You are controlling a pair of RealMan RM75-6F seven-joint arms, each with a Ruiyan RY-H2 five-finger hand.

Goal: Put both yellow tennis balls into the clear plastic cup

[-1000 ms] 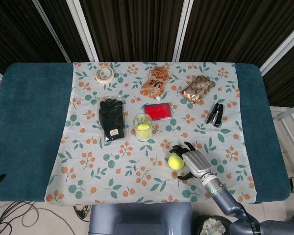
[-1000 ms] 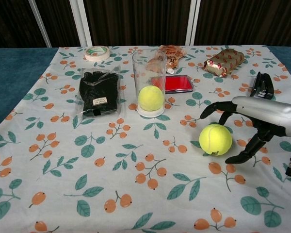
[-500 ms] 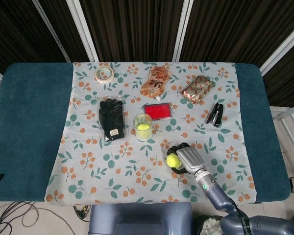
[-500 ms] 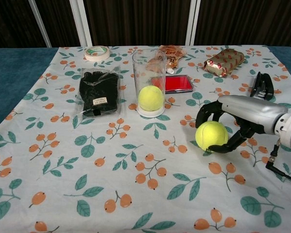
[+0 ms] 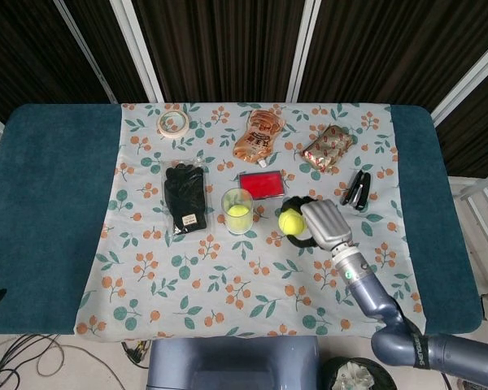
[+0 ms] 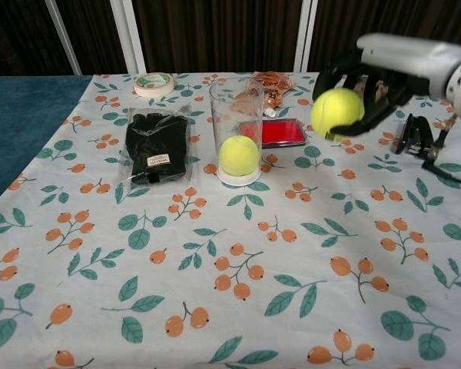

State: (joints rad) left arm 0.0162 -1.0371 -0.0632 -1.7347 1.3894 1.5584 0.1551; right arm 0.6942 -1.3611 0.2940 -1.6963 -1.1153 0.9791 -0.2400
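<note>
The clear plastic cup (image 5: 237, 213) (image 6: 237, 131) stands upright near the middle of the floral cloth, with one yellow tennis ball (image 5: 238, 212) (image 6: 239, 156) at its bottom. My right hand (image 5: 319, 223) (image 6: 384, 69) grips the second yellow tennis ball (image 5: 292, 221) (image 6: 336, 113) in the air. It hangs to the right of the cup, about level with the cup's rim in the chest view. My left hand just shows at the left edge of the head view.
On the cloth lie black gloves in a bag (image 5: 185, 196), a roll of tape (image 5: 172, 123), an orange snack pouch (image 5: 259, 135), a red flat box (image 5: 261, 184), a wrapped packet (image 5: 328, 148) and a black clip (image 5: 357, 190). Teal table edges flank the cloth (image 5: 57, 203).
My right hand closed around the ball on the cloth, then lifted it up and toward the cup. The cup and its ball have not moved.
</note>
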